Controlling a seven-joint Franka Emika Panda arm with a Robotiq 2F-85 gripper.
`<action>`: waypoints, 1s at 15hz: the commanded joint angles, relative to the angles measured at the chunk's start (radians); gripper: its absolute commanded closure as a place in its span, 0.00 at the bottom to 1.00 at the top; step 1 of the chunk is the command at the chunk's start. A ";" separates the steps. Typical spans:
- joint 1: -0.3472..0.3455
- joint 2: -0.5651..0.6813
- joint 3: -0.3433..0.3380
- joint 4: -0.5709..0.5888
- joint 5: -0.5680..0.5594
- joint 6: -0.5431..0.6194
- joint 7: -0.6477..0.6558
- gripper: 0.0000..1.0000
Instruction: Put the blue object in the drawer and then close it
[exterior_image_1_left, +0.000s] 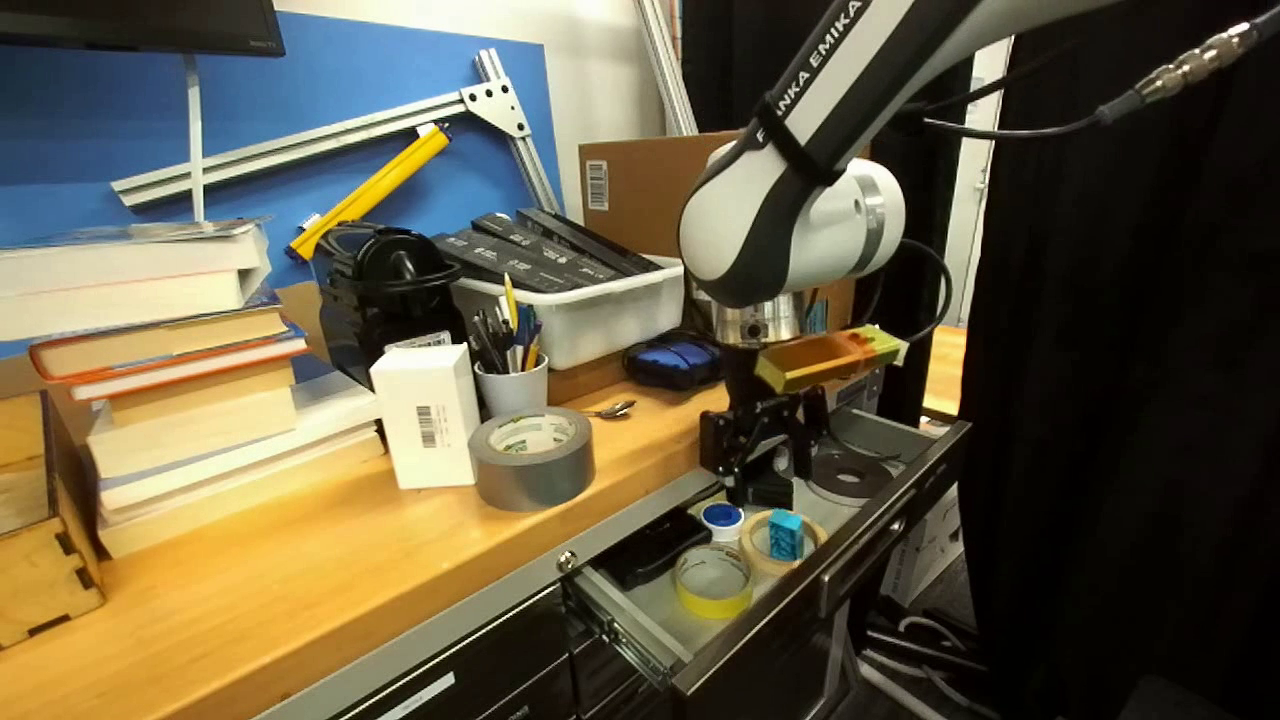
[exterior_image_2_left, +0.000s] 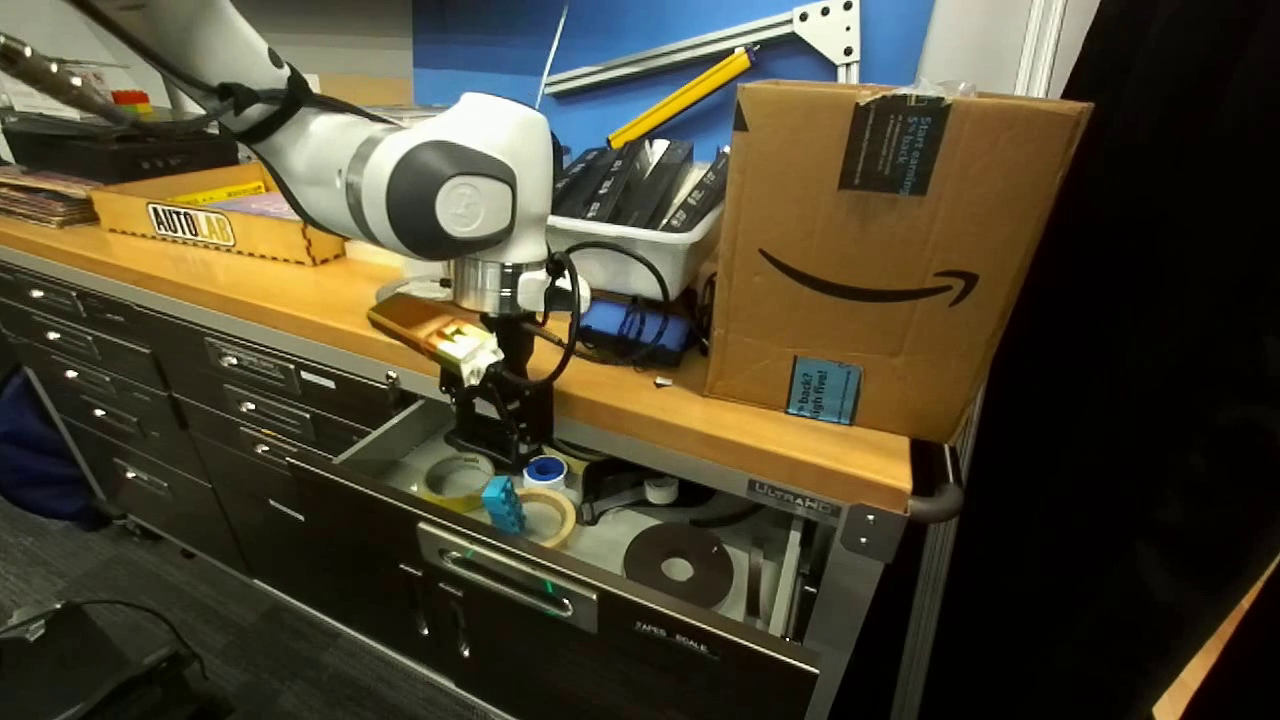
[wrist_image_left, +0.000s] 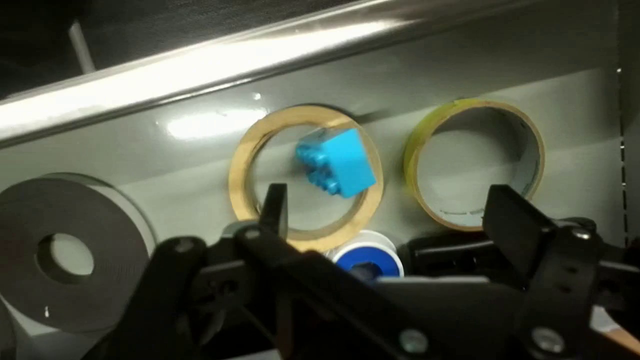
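Wrist view: black two-fingered gripper (wrist_image_left: 387, 205), fingers well apart. In wide black-fronted, pale-grey-floored drawer (wrist_image_left: 195, 192), a small bright blue blocky piece (wrist_image_left: 351, 165) overlaps the rim of a tan tape ring (wrist_image_left: 241, 170); in or on it, cannot tell. Both exterior views: drawer pulled out, gripper over its rear.

Blue wall panel (exterior_image_1_left: 340, 90) behind wooden worktop (exterior_image_1_left: 300, 580), black cabinet (exterior_image_2_left: 185, 490) beneath; black curtain (exterior_image_1_left: 1130, 400) beyond; dark grey carpet (exterior_image_2_left: 290, 670).

White arm (exterior_image_1_left: 840, 220) with dark panels (exterior_image_2_left: 415, 200), lettering (exterior_image_1_left: 818, 62) ending "EMIKA", silver wrist collar (exterior_image_1_left: 757, 324), black cable (exterior_image_2_left: 576, 320); black end effector (wrist_image_left: 387, 200), round screws (wrist_image_left: 413, 341).
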 joint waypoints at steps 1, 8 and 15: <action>-0.025 -0.050 -0.012 -0.080 -0.003 -0.026 -0.061 0.00; -0.078 -0.101 -0.055 -0.156 -0.015 -0.141 -0.169 0.00; -0.012 0.080 -0.023 -0.143 -0.119 0.058 0.055 0.00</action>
